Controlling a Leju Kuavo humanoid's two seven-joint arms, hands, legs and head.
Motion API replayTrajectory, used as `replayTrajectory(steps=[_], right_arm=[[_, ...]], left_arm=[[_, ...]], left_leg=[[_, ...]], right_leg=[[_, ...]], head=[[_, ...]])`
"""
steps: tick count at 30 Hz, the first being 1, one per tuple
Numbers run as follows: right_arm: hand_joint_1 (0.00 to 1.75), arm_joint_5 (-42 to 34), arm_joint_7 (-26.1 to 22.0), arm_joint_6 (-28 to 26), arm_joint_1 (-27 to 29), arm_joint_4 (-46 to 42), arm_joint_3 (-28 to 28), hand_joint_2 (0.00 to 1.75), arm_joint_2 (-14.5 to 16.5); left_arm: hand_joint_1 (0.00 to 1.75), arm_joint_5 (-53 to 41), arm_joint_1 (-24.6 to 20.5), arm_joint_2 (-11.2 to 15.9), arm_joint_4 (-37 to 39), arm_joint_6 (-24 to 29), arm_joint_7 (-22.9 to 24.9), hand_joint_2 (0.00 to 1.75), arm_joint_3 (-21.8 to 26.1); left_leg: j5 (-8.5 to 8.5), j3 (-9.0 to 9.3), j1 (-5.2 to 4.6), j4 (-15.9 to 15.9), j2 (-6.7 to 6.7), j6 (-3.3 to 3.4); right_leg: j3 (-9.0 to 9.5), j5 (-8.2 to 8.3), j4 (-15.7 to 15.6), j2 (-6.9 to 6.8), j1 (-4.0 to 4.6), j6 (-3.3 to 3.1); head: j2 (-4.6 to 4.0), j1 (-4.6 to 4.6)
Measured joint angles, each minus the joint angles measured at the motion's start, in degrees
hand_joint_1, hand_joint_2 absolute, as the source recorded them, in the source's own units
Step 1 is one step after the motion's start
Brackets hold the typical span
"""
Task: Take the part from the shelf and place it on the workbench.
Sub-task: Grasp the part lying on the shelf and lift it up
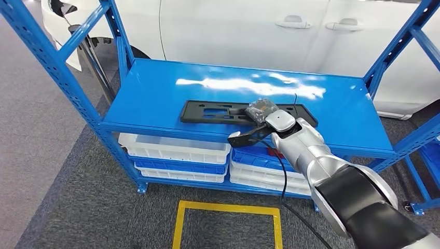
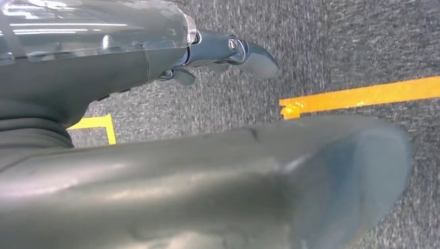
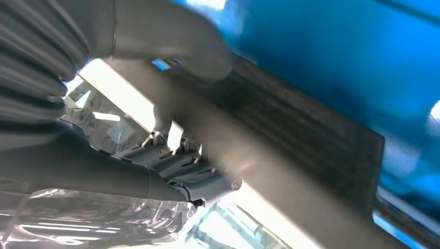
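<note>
The step in hand is judged to be the grasp, w/ the part not yet lifted; nearest, the left hand (image 2: 228,52) is seen hanging over grey carpet w/ yellow floor tape (image 2: 358,96), nothing is held and its fingers are loosely curled, whether fully closed can't be told; further out, the right hand (image 1: 262,122) is reached over the front edge of the blue shelf (image 1: 155,93), its dark thumb (image 1: 249,137) kept above the shelf and its fingers laid over the middle of the black part (image 1: 207,111); in the right wrist view the part (image 3: 311,129) is seen between thumb and fingers, but a firm closure can't be confirmed; the part lies flat on the shelf, running away both ways from the fingers; next, a firm pinch and a level lift clear of the shelf edge are called for, approx.; below the fingers, white and blue bins (image 1: 176,153) are stacked on the lower level, contents hidden; beyond the fingertips a white car (image 1: 249,26) is parked.
</note>
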Motion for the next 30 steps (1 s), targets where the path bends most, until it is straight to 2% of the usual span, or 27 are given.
replayTrajectory(steps=[2,3,4,5,7,8,9,11,13,14,15,17,18,19,20,21,23,25,28,29,30], right_arm=[[1.75,-0.02,-0.03,-0.11,0.06,0.05,-0.08,1.75,0.15],[1.75,-0.02,-0.05,-0.13,0.16,0.11,-0.1,1.75,0.22],[1.75,-0.02,-0.05,-0.14,0.24,0.16,-0.13,1.75,0.26],[1.75,-0.02,-0.06,-0.15,0.23,0.2,-0.2,1.75,0.27],[1.75,-0.02,-0.18,-0.17,-0.03,0.2,-0.33,1.75,0.29],[1.75,-0.02,-0.26,-0.17,-0.18,0.2,-0.37,1.75,0.37],[1.75,-0.02,-0.34,-0.17,-0.28,0.19,-0.38,1.75,0.46],[1.75,-0.02,-0.4,-0.17,-0.39,0.19,-0.39,1.75,0.61],[1.75,-0.02,-0.43,-0.18,-0.47,0.19,-0.4,1.75,0.62],[1.75,-0.02,-0.47,-0.18,-0.54,0.19,-0.4,1.75,0.62],[1.75,-0.02,-0.51,-0.18,-0.59,0.19,-0.4,1.75,0.62],[1.75,-0.02,-0.58,-0.2,-0.61,0.19,-0.4,1.75,0.51],[1.75,-0.02,-0.61,-0.28,-0.59,0.19,-0.4,1.75,0.44],[1.75,-0.02,-0.65,-0.38,-0.58,0.19,-0.4,1.75,0.36],[1.75,-0.02,-0.72,-0.54,-0.58,0.19,-0.4,1.75,0.31],[1.75,-0.04,-0.8,-0.75,-0.58,0.19,-0.4,1.75,0.28],[1.75,-0.57,-1.21,-1.48,-0.63,0.18,-0.48,1.75,0.08],[1.75,-2.86,-2.7,-3.2,-0.7,-0.01,-1.17,1.75,-0.41],[1.75,-10.44,-8.76,-7.17,-0.84,-1.21,-4.33,1.75,-1.02],[1.75,-13.7,-11.77,-7.96,-0.95,-2.05,-5.73,1.75,-1.08],[1.75,-17.71,-15.24,-8.01,-1.08,-3.43,-7.29,1.75,-1.11]], left_arm=[[0.0,0.0,0.02,0.0,0.0,0.0,-0.02,0.0,0.0],[0.0,0.0,0.05,-0.01,0.0,0.0,-0.02,0.0,0.0],[0.0,0.0,0.07,-0.01,0.0,0.0,-0.02,0.0,0.0],[0.0,0.0,0.08,-0.01,0.0,0.0,-0.02,0.0,0.0],[0.0,0.0,0.06,-0.07,0.01,-0.01,-0.04,0.0,0.0],[0.0,0.0,0.01,-0.1,0.01,-0.01,-0.07,0.0,0.0],[0.0,0.0,-0.02,-0.14,0.02,-0.01,-0.09,0.0,0.0],[0.0,0.0,-0.03,-0.16,0.03,0.0,-0.12,0.0,0.0],[0.0,0.0,-0.02,-0.12,0.04,0.01,-0.13,0.0,0.0],[0.0,0.0,-0.04,-0.1,0.04,0.01,-0.13,0.0,0.0],[0.0,0.0,-0.04,-0.08,0.04,0.02,-0.13,0.0,0.0],[0.0,0.0,0.06,-0.08,0.04,0.04,-0.13,0.0,0.0],[0.0,0.01,0.15,-0.08,0.04,0.07,-0.13,0.0,0.0],[0.0,0.04,0.24,-0.08,0.04,0.11,-0.13,0.0,0.0],[0.0,0.08,0.31,-0.07,0.04,0.15,-0.14,0.0,0.0],[0.0,0.13,0.32,-0.07,0.04,0.21,-0.16,0.0,0.0],[0.0,0.3,0.28,-0.05,0.04,0.3,-0.24,0.0,0.01],[0.0,0.53,0.2,-0.07,0.04,0.4,-0.37,0.0,0.03],[0.0,0.72,0.3,-0.05,0.04,0.67,-0.57,1.31,0.11],[0.0,0.75,0.33,-0.04,0.04,0.76,-0.77,1.75,0.14],[0.0,0.81,0.31,-0.05,0.04,0.85,-1.11,1.75,0.17]], left_leg=[[0.02,-0.18,-0.21,0.0,0.12,0.23],[0.0,-0.21,-0.33,0.02,0.15,0.3],[-0.02,-0.2,-0.44,0.03,0.16,0.36],[-0.05,-0.13,-0.55,0.04,0.14,0.36],[-0.14,0.02,-0.7,0.05,0.13,0.26],[-0.19,-0.01,-0.79,0.08,0.14,0.13],[-0.21,-0.08,-0.81,0.09,0.15,-0.06],[-0.2,-0.2,-0.79,0.02,0.17,-0.53],[-0.51,-0.28,-0.87,0.17,0.19,-1.06],[-1.21,-0.68,-0.93,1.12,0.18,-1.36],[-2.45,-1.63,-0.96,3.16,0.18,-1.62],[-5.74,-4.94,-0.62,10.15,0.16,-2.14],[-6.83,-6.57,-0.39,13.41,0.17,-2.36],[-7.06,-7.53,-0.15,15.27,0.18,-2.56],[-6.2,-7.45,0.09,14.96,0.18,-2.74],[-4.55,-6.44,0.31,12.73,0.19,-2.87],[-0.98,-3.07,0.62,5.57,0.17,-3.07],[0.17,-1.15,0.54,1.14,-0.01,-2.57],[0.16,-1.22,0.13,0.22,-0.31,-1.27],[0.29,-1.17,0.1,0.03,-0.37,-0.94],[0.42,-1.09,0.13,-0.14,-0.4,-0.65]], right_leg=[[-3.46,-3.58,7.63,-0.05,0.03,0.11],[-4.58,-4.15,10.04,-0.05,0.04,0.06],[-4.72,-3.61,10.36,-0.05,0.07,-0.09],[-3.76,-2.05,8.34,-0.05,0.13,-0.35],[-0.14,1.62,0.75,-0.12,0.47,-1.15],[1.36,2.84,-2.67,-0.21,0.73,-1.51],[2.22,3.39,-4.72,-0.28,1.0,-1.75],[2.58,3.58,-5.97,-0.37,1.36,-1.98],[3.01,3.83,-6.6,-0.45,1.08,-2.37],[3.32,3.99,-7.0,-0.55,0.87,-2.6],[3.59,4.11,-7.36,-0.67,0.65,-2.83],[3.74,4.07,-7.5,-0.82,0.6,-3.06],[3.73,4.04,-7.49,-0.83,0.58,-3.1],[3.74,4.02,-7.46,-0.8,0.55,-3.09],[3.76,3.97,-7.42,-0.73,0.48,-3.03],[3.8,3.88,-7.32,-0.65,0.38,-2.89],[3.78,3.49,-6.84,-0.49,0.26,-2.31],[3.35,3.18,-6.21,-0.45,0.27,-1.54],[2.79,3.08,-5.92,-0.55,0.02,-0.51],[2.46,2.52,-5.24,-0.58,-0.08,-0.3],[1.71,1.41,-3.56,-0.59,-0.13,-0.2]], head=[[0.0,0.0],[0.0,0.0],[0.0,0.0],[0.0,0.0],[0.0,0.0],[0.0,-0.01],[0.0,-0.01],[0.0,-0.01],[0.0,-0.01],[0.0,-0.02],[0.0,-0.02],[0.0,-0.02],[0.0,-0.02],[0.0,-0.02],[0.0,-0.02],[0.0,-0.02],[0.0,-0.02],[0.0,-0.02],[0.0,-0.01],[0.0,-0.01],[0.0,-0.02]])
